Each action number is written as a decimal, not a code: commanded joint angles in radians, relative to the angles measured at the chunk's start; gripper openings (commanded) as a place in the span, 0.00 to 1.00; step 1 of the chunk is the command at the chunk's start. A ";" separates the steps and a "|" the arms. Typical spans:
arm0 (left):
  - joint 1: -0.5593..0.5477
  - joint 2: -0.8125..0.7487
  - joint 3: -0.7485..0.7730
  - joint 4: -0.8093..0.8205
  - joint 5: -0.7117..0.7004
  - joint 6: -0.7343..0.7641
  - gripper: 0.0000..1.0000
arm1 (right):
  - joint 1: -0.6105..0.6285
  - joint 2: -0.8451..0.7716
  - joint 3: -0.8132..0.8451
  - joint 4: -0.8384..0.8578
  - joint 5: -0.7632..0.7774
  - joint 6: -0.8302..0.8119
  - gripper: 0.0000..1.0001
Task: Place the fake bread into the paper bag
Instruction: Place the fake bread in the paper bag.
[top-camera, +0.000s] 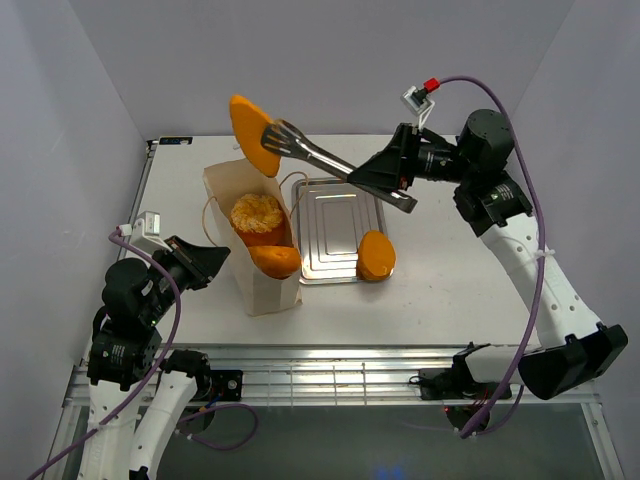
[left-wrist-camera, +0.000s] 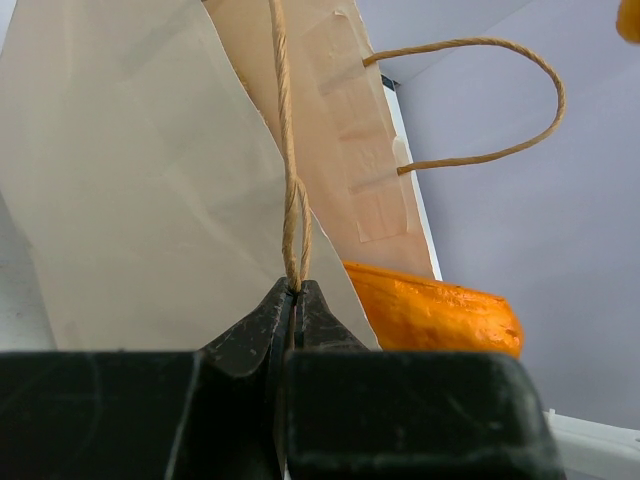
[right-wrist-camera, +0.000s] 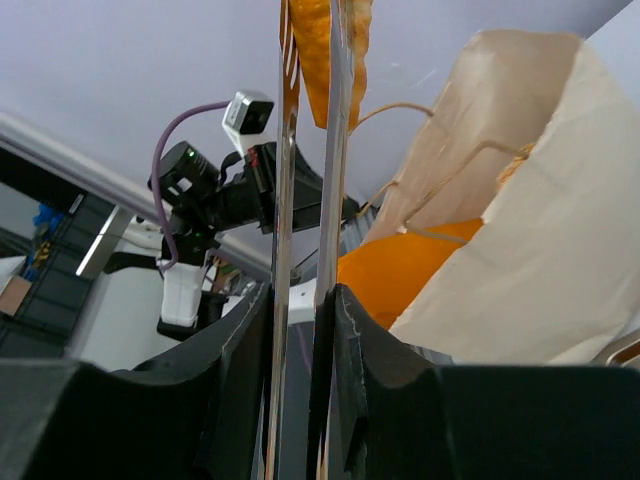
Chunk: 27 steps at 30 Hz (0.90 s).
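Right hand (top-camera: 388, 172) is clamped on metal tongs (top-camera: 325, 158), which pinch a long loaf (top-camera: 250, 130) up above the paper bag (top-camera: 265, 288). Left hand (left-wrist-camera: 296, 292) is pressed shut on the bag's cord handle (left-wrist-camera: 284, 150). A braided piece (top-camera: 257, 213) sits inside the bag, and a roll (top-camera: 376, 256) is at the tray (top-camera: 335, 215) edge on the worktop (top-camera: 450, 290).

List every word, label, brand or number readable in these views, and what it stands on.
No text can be read.
The paper bag, metal tray, tongs and fake bread bear no print.
The background shelves in the right wrist view are too blurred to tell.
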 joint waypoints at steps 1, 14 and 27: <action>0.002 -0.005 0.015 -0.002 0.016 -0.007 0.00 | 0.056 -0.013 0.027 -0.018 0.008 0.003 0.09; 0.002 -0.009 0.049 -0.031 0.005 -0.002 0.00 | 0.151 -0.024 -0.078 -0.021 0.085 -0.006 0.23; 0.002 -0.013 0.047 -0.033 0.001 -0.004 0.00 | 0.158 -0.007 -0.076 -0.027 0.079 -0.011 0.39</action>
